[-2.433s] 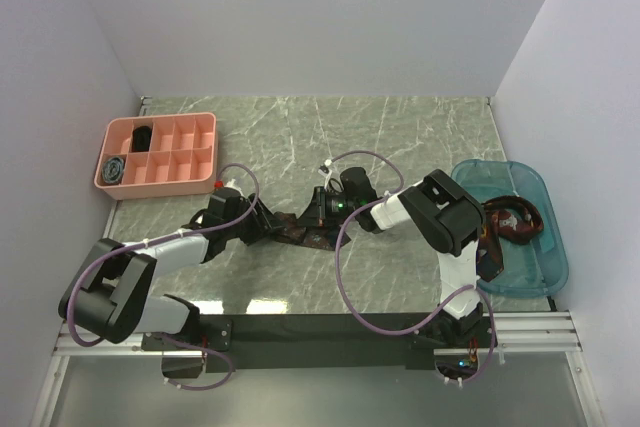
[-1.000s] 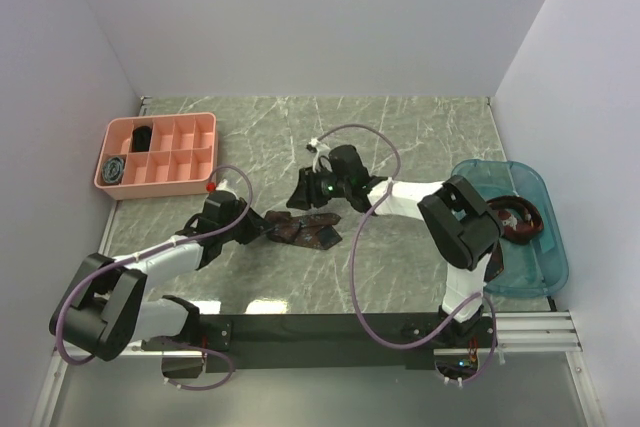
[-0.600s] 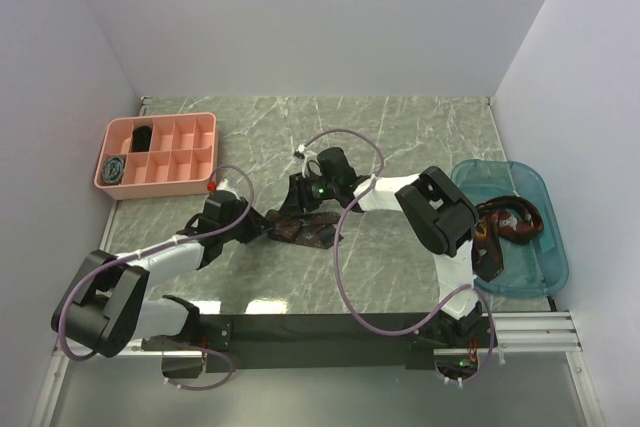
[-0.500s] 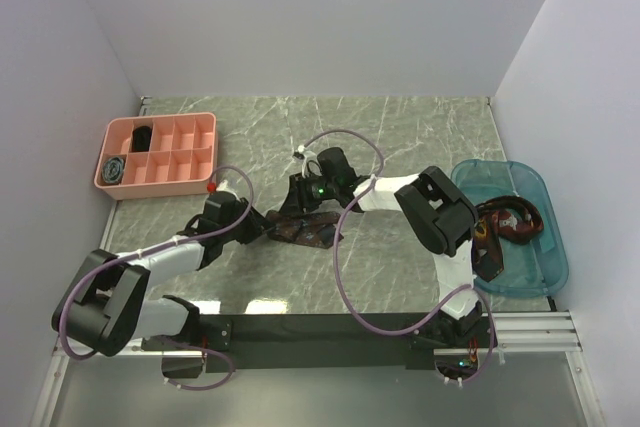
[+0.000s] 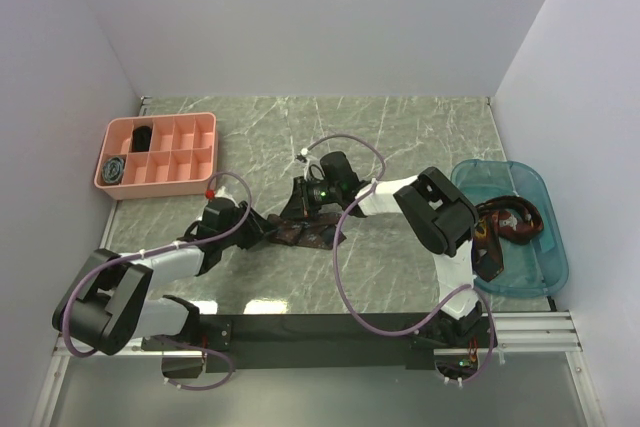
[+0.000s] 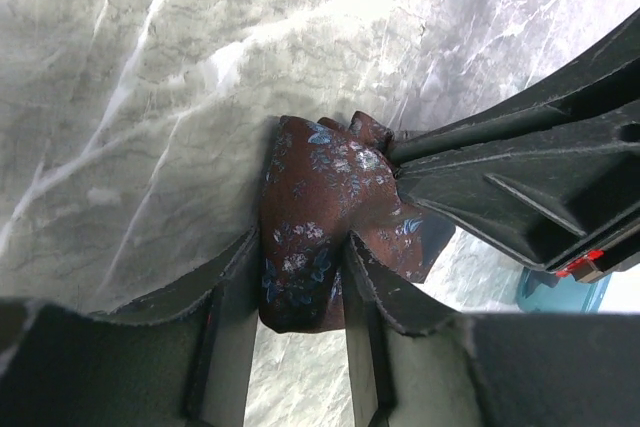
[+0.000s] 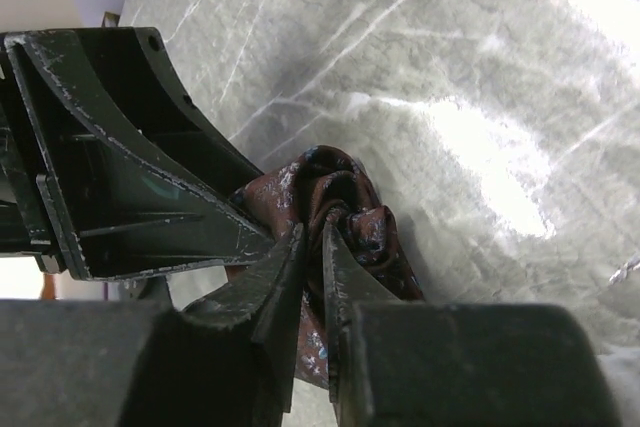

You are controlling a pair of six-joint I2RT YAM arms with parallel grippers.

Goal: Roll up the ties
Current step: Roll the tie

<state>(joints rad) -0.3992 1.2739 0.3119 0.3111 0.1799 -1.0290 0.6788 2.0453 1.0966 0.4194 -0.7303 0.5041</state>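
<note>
A dark maroon floral tie point(image 5: 306, 234) lies bunched on the marble table between my two grippers. In the left wrist view the tie point(image 6: 318, 209) runs between and under the fingers of my left gripper point(image 6: 302, 247), whose jaws stand apart astride its flat end. In the right wrist view my right gripper point(image 7: 314, 227) is pinched on a raised fold of the tie point(image 7: 352, 209), jaws nearly together. From above, the left gripper point(image 5: 263, 232) is at the tie's left end and the right gripper point(image 5: 304, 210) at its far side. Two rolled ties point(image 5: 116, 168) sit in the pink tray.
The pink compartment tray point(image 5: 186, 157) stands at the back left. A blue bin point(image 5: 530, 269) at the right edge holds more ties point(image 5: 512, 220). Purple cables point(image 5: 345, 247) loop over both arms. White walls close the table on three sides.
My left jaws have narrowed around the tie's end. My right gripper has come down onto the tie and closed on a fold of it.
</note>
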